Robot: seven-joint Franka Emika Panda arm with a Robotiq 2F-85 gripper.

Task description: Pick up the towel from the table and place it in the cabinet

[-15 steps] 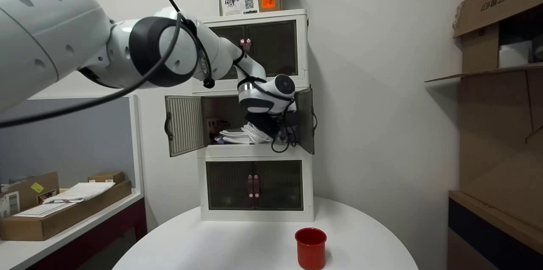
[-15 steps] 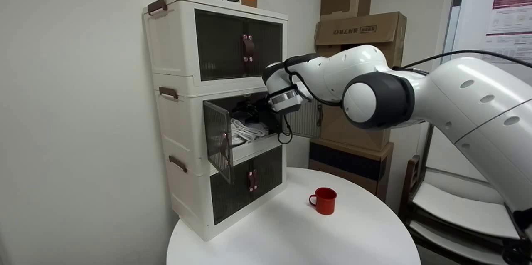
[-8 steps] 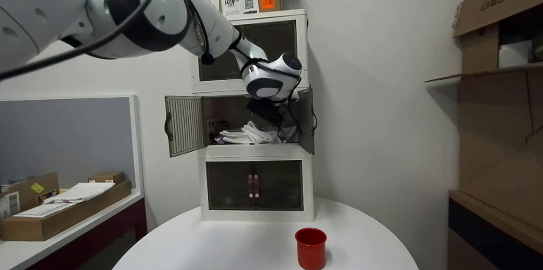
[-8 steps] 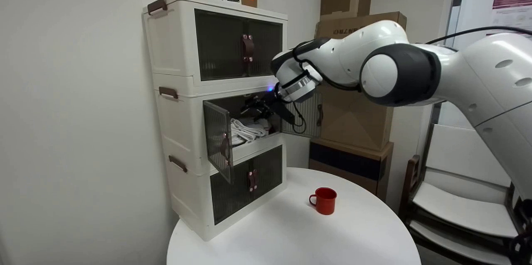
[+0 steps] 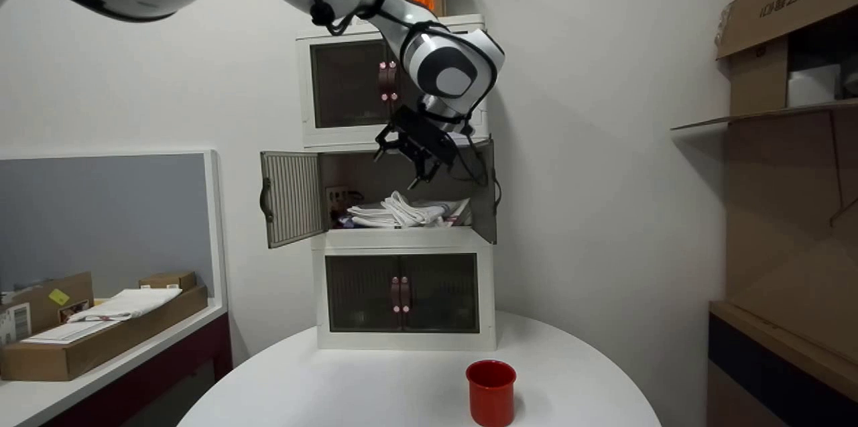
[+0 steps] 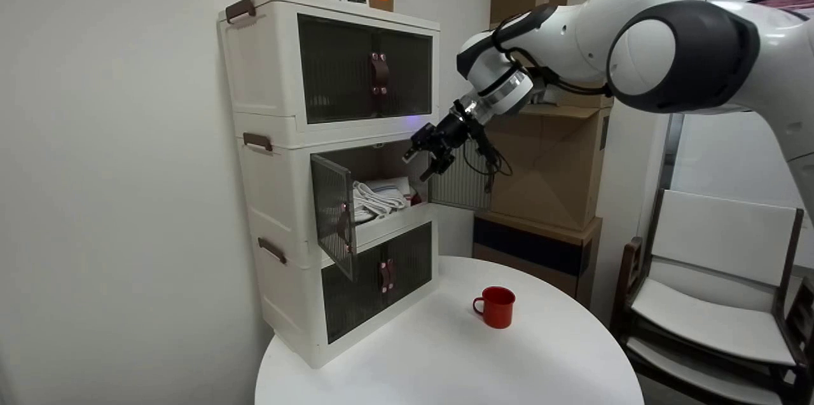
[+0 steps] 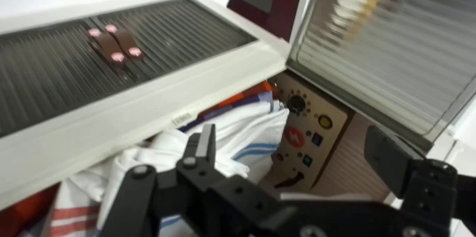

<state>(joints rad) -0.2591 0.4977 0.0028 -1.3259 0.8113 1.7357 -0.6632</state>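
The white cabinet [image 5: 405, 240] stands on the round table [image 5: 375, 393], and its middle compartment is open. White towels lie in a loose folded heap [image 5: 406, 211] on that compartment's floor, and they show in an exterior view [image 6: 376, 200]. In the wrist view the towels [image 7: 249, 125] have blue and red stripes. Which of them is the task's towel I cannot tell. My gripper [image 5: 395, 172] is open and empty. It is above and in front of the towels, apart from them, tilted down toward the opening. It also shows in an exterior view [image 6: 416, 166] and the wrist view [image 7: 292, 138].
Two ribbed doors stand swung out, one at the left [image 5: 293, 199] and one at the right [image 5: 484, 192]. A red mug [image 6: 498, 308] stands on the table. A box with printed dials [image 7: 308, 129] is inside the compartment. Cardboard boxes [image 6: 540, 163] stand behind the arm.
My arm has moved up and back, out of the compartment. The open gripper fingers now show outside it, and the towels stay lying in the compartment.
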